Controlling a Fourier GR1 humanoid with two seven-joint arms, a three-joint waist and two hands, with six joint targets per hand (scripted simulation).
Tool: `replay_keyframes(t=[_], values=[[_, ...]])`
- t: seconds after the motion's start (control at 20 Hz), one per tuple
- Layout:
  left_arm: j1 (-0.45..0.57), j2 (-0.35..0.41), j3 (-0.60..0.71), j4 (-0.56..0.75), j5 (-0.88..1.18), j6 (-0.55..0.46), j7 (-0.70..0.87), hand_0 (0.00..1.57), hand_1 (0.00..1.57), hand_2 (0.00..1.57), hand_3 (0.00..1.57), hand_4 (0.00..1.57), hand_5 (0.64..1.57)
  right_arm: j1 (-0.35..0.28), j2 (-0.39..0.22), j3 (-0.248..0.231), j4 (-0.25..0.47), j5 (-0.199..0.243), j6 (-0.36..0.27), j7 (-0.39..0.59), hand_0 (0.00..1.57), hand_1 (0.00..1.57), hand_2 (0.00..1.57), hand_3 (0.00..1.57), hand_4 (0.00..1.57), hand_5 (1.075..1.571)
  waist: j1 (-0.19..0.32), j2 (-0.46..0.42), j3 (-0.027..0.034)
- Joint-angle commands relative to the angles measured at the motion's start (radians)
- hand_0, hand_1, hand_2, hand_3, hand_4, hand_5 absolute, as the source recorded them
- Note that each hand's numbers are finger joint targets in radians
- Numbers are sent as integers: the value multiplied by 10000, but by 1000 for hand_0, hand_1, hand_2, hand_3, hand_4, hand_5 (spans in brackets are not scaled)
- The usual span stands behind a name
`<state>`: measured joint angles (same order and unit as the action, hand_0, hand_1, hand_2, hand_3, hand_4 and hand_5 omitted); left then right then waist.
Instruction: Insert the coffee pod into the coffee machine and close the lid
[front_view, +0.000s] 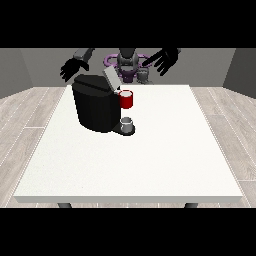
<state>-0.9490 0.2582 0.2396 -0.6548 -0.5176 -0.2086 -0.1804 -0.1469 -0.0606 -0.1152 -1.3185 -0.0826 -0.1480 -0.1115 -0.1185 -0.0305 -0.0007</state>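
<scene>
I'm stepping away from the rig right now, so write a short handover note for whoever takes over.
Hands: the hand at the view's left and the hand at the view's right are both raised behind the table, fingers spread, holding nothing.
Things: the black coffee machine stands on the white table, its lid tilted up; a red part at its front; a grey cup below.
Done: I can't tell whether the pod is in.
Left: close the lid.

Black coffee machine (95, 107), lid (111, 78) up
</scene>
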Motion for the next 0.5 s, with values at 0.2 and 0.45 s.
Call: replay_keyframes(t=[0.2, 0.45], values=[[2416, -1597, 755, -281, 1537, -148, -890, 0, 0, 0, 0, 0, 1571, 386, -774, -47, -368, -9, 524, 710, 0, 0, 0, 0, 349, 1571, 1306, -1943, -1], [3059, -1608, 1330, -279, 2285, -314, -542, 0, 0, 0, 0, 215, 1571, 260, -841, 759, -1496, 126, 1119, 1295, 0, 0, 0, 0, 0, 1571, 1121, -2405, 1]])
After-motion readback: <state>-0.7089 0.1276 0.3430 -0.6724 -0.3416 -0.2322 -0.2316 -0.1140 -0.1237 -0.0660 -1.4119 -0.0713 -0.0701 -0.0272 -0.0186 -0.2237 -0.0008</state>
